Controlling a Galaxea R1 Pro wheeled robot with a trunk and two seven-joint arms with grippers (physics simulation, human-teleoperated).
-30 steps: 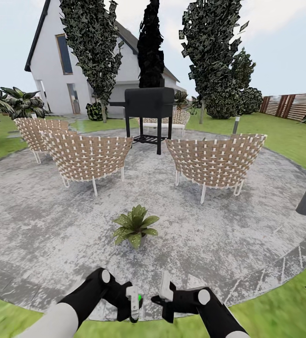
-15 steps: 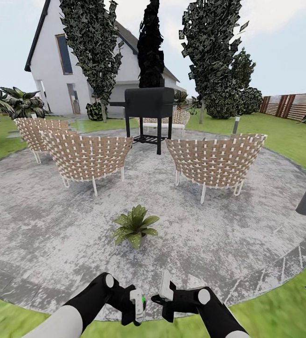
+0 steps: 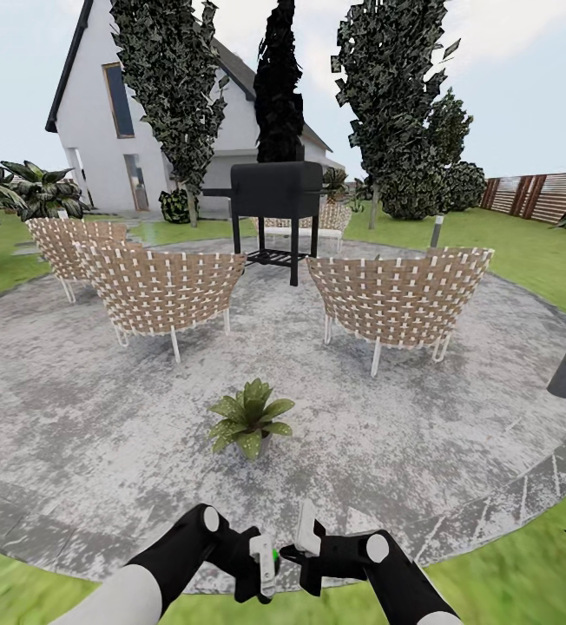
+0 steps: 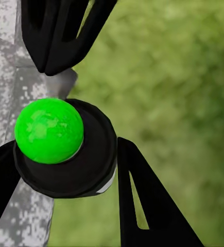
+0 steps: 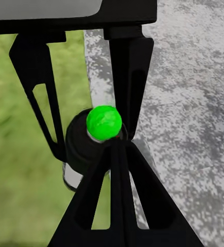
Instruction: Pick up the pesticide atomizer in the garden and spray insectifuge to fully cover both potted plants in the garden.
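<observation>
Low and near, at the patio's edge, the left hand (image 3: 266,564) holds the pesticide atomizer (image 3: 273,555), its fingers (image 4: 142,200) closed narrow around the black body with a bright green knob on top. The right hand (image 3: 305,542) sits just beside it; it is closed. One potted plant (image 3: 250,418) stands farther out on the stone patio (image 3: 457,434).

The two hands are crowded together; a bump could twist or knock the bottle loose onto the grass.

No brand, label or writing is readable.
</observation>
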